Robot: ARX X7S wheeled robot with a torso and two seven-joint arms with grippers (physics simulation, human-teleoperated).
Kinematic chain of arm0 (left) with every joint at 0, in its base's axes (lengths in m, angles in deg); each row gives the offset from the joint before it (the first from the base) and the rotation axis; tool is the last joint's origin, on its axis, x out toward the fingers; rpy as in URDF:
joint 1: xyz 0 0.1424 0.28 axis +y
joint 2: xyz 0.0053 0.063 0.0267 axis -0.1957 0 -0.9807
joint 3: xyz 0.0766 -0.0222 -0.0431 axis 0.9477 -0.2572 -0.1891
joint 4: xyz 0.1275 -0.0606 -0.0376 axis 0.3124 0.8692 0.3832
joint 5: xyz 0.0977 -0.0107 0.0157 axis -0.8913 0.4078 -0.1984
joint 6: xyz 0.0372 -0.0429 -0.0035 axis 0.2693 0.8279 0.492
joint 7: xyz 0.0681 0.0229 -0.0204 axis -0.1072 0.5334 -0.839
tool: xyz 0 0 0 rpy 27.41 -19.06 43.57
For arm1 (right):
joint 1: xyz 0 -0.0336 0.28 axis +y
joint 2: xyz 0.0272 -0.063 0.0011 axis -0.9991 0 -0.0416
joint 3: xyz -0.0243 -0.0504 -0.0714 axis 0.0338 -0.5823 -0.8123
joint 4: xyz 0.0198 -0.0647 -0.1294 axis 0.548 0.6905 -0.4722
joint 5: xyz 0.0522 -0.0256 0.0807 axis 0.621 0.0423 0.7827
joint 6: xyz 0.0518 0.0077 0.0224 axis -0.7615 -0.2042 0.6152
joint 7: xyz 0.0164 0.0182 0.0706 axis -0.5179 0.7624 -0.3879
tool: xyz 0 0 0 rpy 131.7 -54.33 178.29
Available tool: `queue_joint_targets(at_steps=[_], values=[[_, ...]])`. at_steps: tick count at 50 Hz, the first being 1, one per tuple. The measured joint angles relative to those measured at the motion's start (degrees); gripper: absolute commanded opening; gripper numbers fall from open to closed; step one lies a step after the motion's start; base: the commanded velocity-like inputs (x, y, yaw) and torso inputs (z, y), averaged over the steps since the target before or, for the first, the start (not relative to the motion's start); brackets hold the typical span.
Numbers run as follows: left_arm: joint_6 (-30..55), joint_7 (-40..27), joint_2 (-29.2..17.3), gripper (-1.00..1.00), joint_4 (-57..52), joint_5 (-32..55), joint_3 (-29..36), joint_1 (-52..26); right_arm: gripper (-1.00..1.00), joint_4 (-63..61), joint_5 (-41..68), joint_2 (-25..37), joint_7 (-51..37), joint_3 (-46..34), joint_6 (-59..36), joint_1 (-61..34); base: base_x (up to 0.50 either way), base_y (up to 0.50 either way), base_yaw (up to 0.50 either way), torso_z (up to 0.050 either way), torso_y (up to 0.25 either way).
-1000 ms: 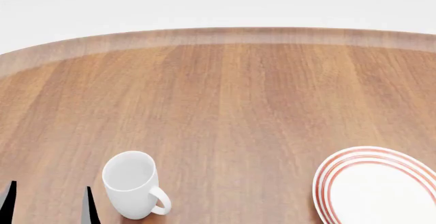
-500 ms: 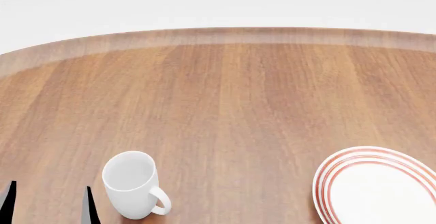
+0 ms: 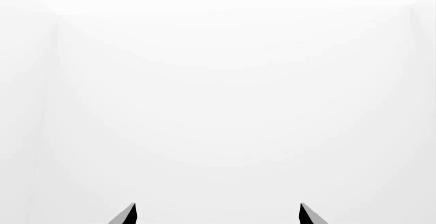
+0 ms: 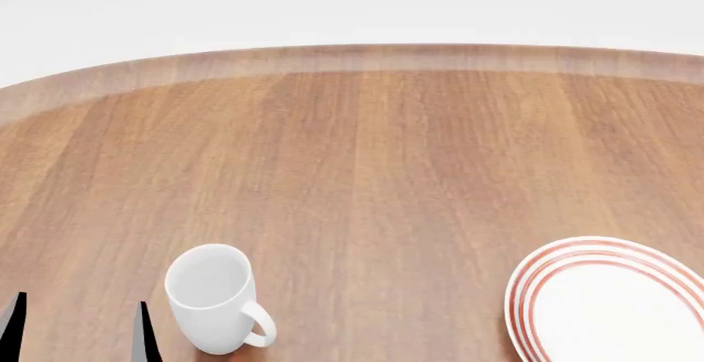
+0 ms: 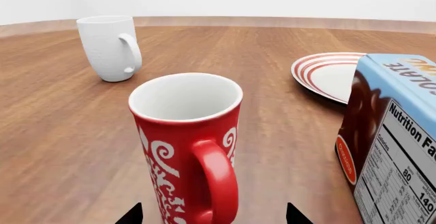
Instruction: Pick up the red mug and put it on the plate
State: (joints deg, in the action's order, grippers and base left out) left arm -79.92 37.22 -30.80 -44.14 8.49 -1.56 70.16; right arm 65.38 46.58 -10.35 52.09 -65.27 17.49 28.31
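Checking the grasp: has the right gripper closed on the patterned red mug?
No: the red mug stands upright on the wooden table, right gripper fingertips apart.

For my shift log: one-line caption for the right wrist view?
Tall red patterned mug upright before right pincer, handle facing camera; white mug, red-ringed plate, blue carton beyond.

we see a round wooden table (image 4: 385,156) bearing the red mug (image 5: 187,147) (upright), a white mug (image 4: 213,298), the plate (image 4: 603,296) and a blue carton (image 5: 391,142).
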Motion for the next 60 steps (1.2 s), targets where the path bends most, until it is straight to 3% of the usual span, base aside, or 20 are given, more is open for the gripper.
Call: queue_joint_targets(at_steps=[4,5,38,60], values=[[-0.05,-0.06,-0.02,1.0,0.03,-0.01,0.04,-0.02,1.0,-0.26,-0.11,0.08,-0.13,0.17,-0.17,0.09,0.0,0.0,0.0,0.0,0.0],[-0.06,-0.07,-0.03,1.0,0.03,-0.01,0.06,-0.03,-1.0,-0.3,-0.13,0.09,-0.17,0.22,-0.21,0.1,0.0,0.0,0.0,0.0,0.0],[-0.49,-0.65,-0.18,1.0,0.25,-0.33,0.31,-0.19,-1.0,-2.33,-0.21,0.45,-1.26,1.59,-1.23,1.23,0.0,0.0,0.0,0.0,0.0],[-1.28,-0.75,-0.31,1.0,0.66,-0.29,0.69,-0.42,-1.0,-44.71,-5.73,12.0,-15.28,9.04,-20.09,14.64,0.0,0.0,0.0,0.0,0.0]])
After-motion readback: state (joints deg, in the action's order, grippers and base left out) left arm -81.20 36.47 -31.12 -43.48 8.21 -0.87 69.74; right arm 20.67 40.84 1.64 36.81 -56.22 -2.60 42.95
